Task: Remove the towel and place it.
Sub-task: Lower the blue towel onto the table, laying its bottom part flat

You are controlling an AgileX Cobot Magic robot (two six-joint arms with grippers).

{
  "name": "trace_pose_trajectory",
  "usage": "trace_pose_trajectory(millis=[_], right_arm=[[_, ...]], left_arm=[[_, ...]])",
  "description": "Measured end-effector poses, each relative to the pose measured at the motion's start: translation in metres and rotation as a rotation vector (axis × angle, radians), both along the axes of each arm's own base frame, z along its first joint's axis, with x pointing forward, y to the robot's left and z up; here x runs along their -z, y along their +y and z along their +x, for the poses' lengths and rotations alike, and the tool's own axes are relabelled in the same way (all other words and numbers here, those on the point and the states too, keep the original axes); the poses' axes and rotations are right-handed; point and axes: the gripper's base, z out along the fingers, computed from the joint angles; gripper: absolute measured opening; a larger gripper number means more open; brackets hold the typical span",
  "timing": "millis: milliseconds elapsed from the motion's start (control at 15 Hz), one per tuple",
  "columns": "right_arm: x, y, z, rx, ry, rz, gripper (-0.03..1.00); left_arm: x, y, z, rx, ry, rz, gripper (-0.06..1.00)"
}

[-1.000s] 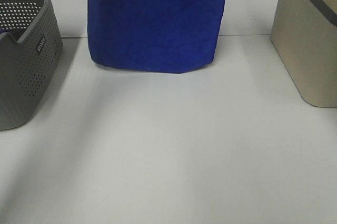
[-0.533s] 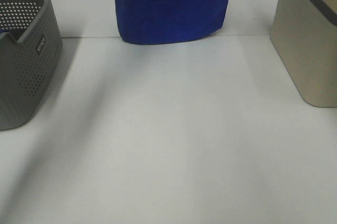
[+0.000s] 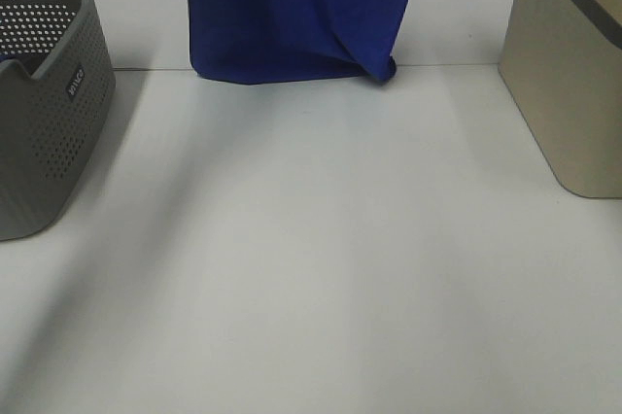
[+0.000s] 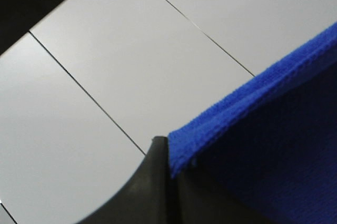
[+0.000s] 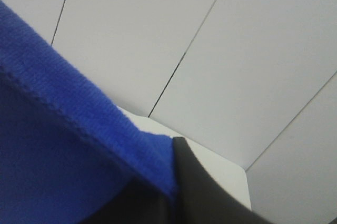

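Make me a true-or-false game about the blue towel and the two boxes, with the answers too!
1. The towel lies inside the grey basket. False: it hangs at the far side of the table, outside the basket.
2. The grey basket stands on the left of the high view. True.
3. The beige bin has a wall full of holes. False: its wall is plain; the grey basket has the holes.
4. The left gripper and the right gripper each pinch an edge of the towel. True.

royal-blue plush towel (image 3: 296,11) hangs upright above the table's far edge, its lower corner folded.
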Motion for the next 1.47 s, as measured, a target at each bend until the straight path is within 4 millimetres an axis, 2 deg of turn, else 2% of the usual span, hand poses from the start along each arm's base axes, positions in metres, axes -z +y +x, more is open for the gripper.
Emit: trace_pose_trajectory(millis=[200,400,667,733,933,1067,1200,1333,1400,1467], right_arm=[[-0.011,-0.002,-0.015,-0.004,0.088,0.042,0.02],[-0.022,-0.003,-0.033,-0.022,0.185,0.064,0.02],[-0.024,-0.002,-0.057,-0.063,0.383,0.074,0.02],[-0.025,0.0,-0.07,-0.096,0.486,0.091,0.02],[-0.02,0.001,-0.082,-0.123,0.614,0.09,0.02],[-0.014,0.002,-0.087,-0.13,0.707,0.085,0.02],[-0.014,0.002,-0.089,-0.129,0.72,0.101,0.02],[-0.014,0.002,-0.093,-0.134,0.734,0.113,0.02],[-0.014,0.001,-0.099,-0.136,0.746,0.118,0.02],[-0.012,-0.001,-0.114,-0.137,0.785,0.118,0.02]], left_arm=[[-0.004,-0.008,-0.009,0.011,0.237,0.037,0.0],[-0.011,-0.011,-0.028,0.027,0.517,0.093,0.0],[-0.012,-0.002,-0.06,0.02,0.875,0.194,0.0],[-0.013,0.002,-0.076,0.019,1.015,0.236,0.0],[-0.02,0.004,-0.085,0.015,1.049,0.201,0.0],[-0.029,0.006,-0.091,0.024,1.083,0.042,0.0],[-0.039,0.008,-0.099,0.029,1.115,-0.12,0.0],[-0.041,0.008,-0.105,0.035,1.157,-0.164,0.0],[-0.043,0.009,-0.112,0.042,1.191,-0.18,0.0],[-0.039,0.011,-0.13,0.058,1.287,-0.185,0.0]])
